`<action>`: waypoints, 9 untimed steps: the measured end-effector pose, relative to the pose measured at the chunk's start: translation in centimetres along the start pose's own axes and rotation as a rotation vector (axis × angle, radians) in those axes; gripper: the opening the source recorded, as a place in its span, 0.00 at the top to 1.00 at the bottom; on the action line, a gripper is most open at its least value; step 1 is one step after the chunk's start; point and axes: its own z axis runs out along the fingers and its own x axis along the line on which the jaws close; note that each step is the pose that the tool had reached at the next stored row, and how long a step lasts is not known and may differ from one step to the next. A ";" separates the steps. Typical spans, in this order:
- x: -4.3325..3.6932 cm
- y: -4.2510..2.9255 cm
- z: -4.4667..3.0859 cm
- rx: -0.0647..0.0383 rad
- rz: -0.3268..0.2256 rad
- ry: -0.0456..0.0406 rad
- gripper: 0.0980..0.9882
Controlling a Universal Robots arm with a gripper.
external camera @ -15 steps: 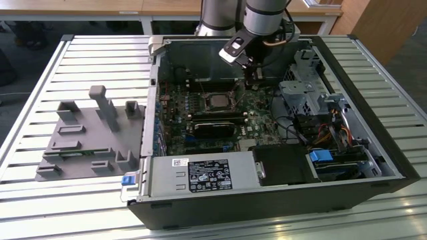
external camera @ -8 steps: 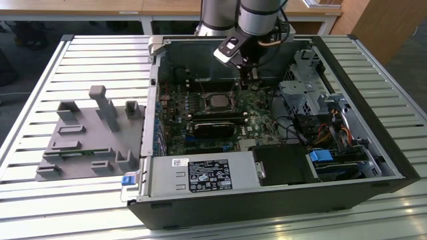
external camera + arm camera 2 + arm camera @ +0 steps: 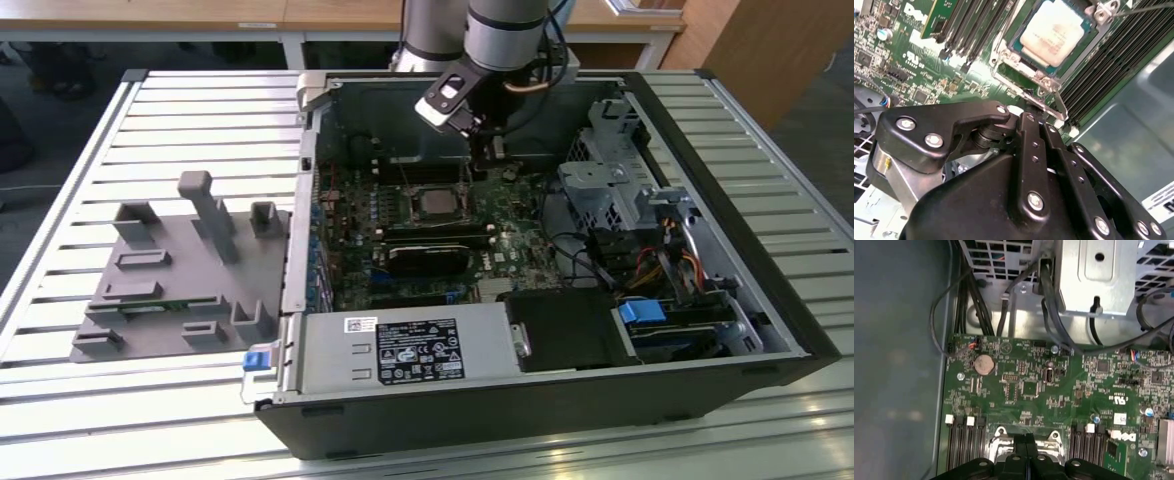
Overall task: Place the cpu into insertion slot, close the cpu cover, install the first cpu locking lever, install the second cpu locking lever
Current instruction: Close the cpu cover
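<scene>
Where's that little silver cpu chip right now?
In the exterior view the cpu sits near the middle of the green motherboard inside the open case; in the second wrist view, memory slots flank it.

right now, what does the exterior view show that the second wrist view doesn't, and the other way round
Exterior view: the whole open computer case, the grey holder tray on the exterior view's left, and the labelled power supply box.
Second wrist view: a close look at the metal frame standing raised beside the chip, with the pincer tip right at the frame's edge.
Both: the chip, the green board and the pincer.
</scene>
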 end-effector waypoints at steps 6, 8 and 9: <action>0.04 -0.55 0.09 0.000 0.000 -0.0002 0.99; 0.06 -0.74 0.16 0.000 0.000 0.0000 0.99; 0.06 -0.88 0.19 0.000 0.000 -0.0001 0.99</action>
